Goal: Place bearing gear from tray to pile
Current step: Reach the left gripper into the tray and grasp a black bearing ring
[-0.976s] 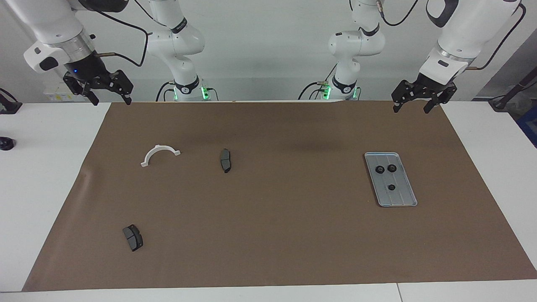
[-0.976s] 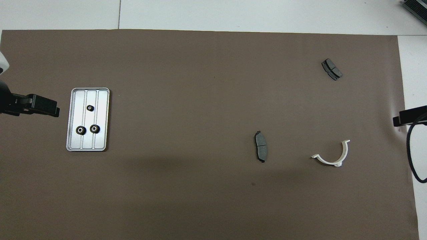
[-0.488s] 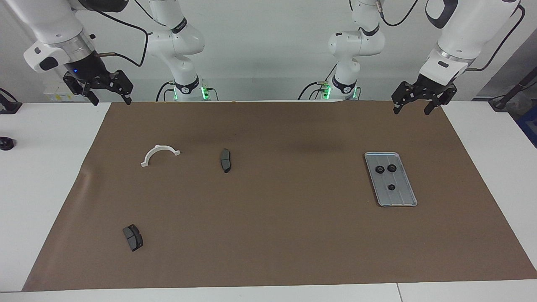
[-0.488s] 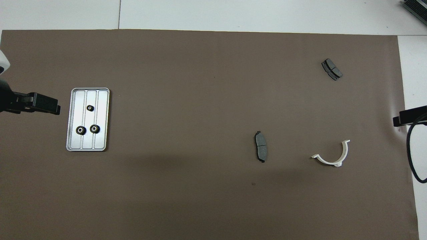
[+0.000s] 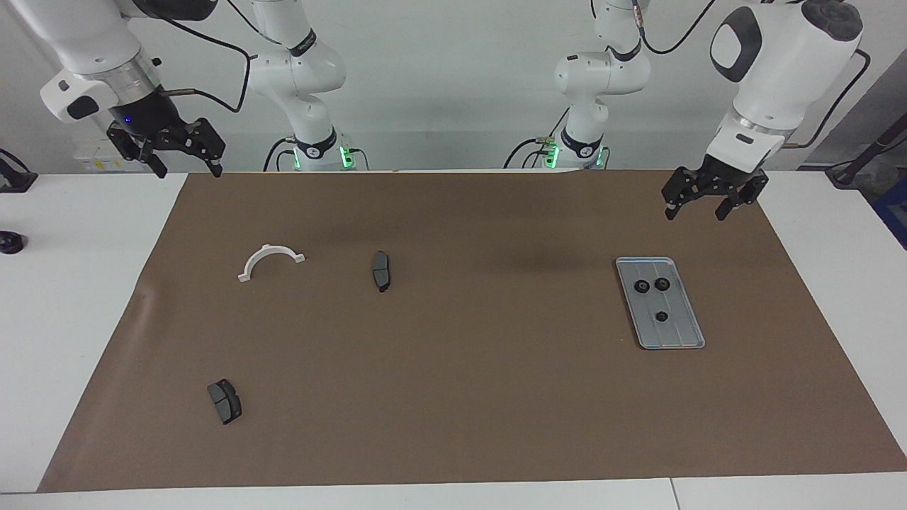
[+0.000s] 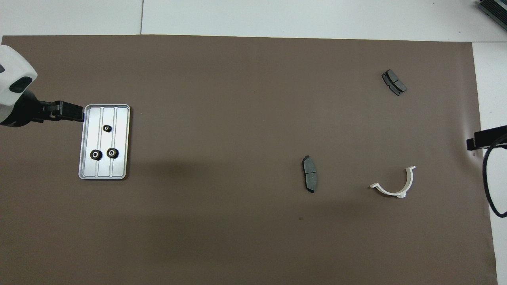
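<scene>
The silver grooved tray [image 5: 682, 338] [image 6: 119, 166] lies on the brown mat toward the left arm's end of the table. Three small black bearing gears rest in it: two side by side [image 5: 641, 286] [image 5: 662, 284] and one alone [image 5: 661, 316], seen from overhead as a pair [image 6: 95, 154] [image 6: 112, 152] and a single gear [image 6: 106, 128]. My left gripper [image 5: 696, 210] [image 6: 74, 113] hangs open and empty over the mat just beside the tray. The right gripper [image 5: 188, 170] [image 6: 475, 141] waits open above the mat's corner at its own end. The pile is out of view.
Two dark grey brake pads [image 5: 380, 270] [image 5: 224, 401] [image 6: 309, 179] [image 6: 394, 82] and a white curved bracket [image 5: 270, 261] [image 6: 396, 186] lie toward the right arm's end. A small black object [image 5: 10, 242] sits on the white table off the mat.
The left gripper has come down and moved toward the tray, staying open. The right arm and all objects have stayed put.
</scene>
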{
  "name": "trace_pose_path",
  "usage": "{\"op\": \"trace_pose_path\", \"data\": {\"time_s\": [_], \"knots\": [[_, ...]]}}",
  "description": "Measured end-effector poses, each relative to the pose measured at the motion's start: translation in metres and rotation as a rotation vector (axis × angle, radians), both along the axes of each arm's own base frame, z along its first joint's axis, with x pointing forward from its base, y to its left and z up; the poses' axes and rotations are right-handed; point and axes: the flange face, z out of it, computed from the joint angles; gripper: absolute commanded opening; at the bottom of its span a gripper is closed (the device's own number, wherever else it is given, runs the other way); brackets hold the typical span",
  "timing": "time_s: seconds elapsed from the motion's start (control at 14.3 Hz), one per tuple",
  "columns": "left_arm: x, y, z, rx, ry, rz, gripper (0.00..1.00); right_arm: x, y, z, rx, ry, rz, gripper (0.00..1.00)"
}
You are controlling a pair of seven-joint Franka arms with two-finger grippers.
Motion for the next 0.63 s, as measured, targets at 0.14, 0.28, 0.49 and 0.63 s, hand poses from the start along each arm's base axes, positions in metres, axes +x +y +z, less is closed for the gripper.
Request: {"op": "trace_pose_path", "data": {"time_s": [0.14, 0.28, 0.49, 0.63], "knots": [[0.018, 0.017, -0.053, 0.001, -0.029, 0.016, 1.00, 0.000, 0.000, 0.000, 0.000, 0.000, 0.000, 1.00], [0.020, 0.026, -0.107, 0.003, -0.060, 0.025, 1.00, 0.000, 0.000, 0.000, 0.000, 0.000, 0.000, 1.00], [0.010, 0.026, -0.164, 0.004, -0.052, 0.028, 1.00, 0.000, 0.000, 0.000, 0.000, 0.000, 0.000, 1.00], [0.009, 0.026, -0.180, 0.004, -0.048, 0.028, 1.00, 0.000, 0.000, 0.000, 0.000, 0.000, 0.000, 1.00]]}}
